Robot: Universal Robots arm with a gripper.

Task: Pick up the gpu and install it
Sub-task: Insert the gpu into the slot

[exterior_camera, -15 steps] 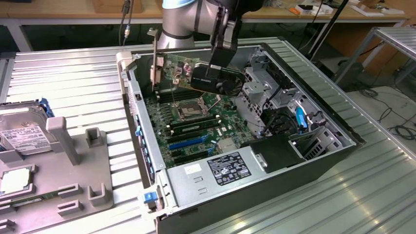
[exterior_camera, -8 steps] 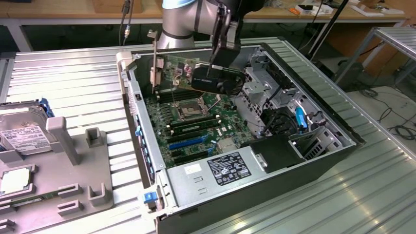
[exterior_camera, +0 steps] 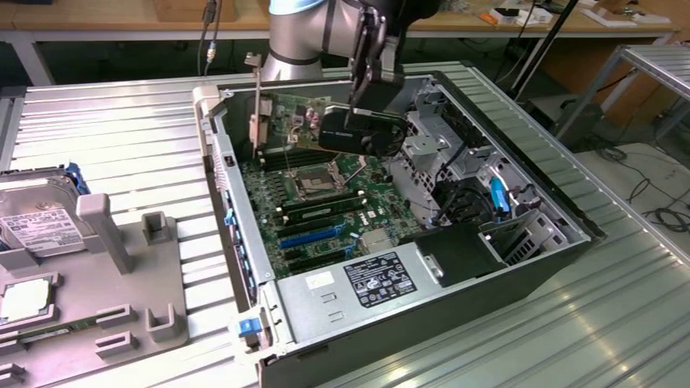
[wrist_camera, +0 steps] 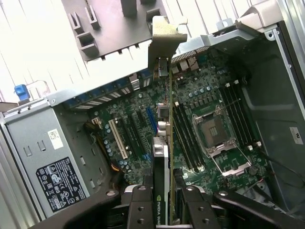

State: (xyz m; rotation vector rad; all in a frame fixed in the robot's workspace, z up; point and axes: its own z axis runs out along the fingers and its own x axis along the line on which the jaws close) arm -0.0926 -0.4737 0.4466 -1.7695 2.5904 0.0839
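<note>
"So, where's the gpu point(exterior_camera: 361, 131)?"

"Hanging edge-down inside the open case point(exterior_camera: 561, 242), above the motherboard point(exterior_camera: 361, 206), over by the empty processor socket point(exterior_camera: 320, 182). Its long axis runs from the gripper straight out to the silver bracket point(wrist_camera: 164, 36), which stands beside the case's rear wall."

"And the slots?"

"The blue slots point(exterior_camera: 307, 238) run roughly parallel to the card but closer to the power supply point(exterior_camera: 372, 279). I'd judge the card is off to one side of them and not seated."

"And the gripper point(wrist_camera: 164, 193)?"

"Clamped on the card's fan end, one finger on each face. It grips nothing else."
</note>
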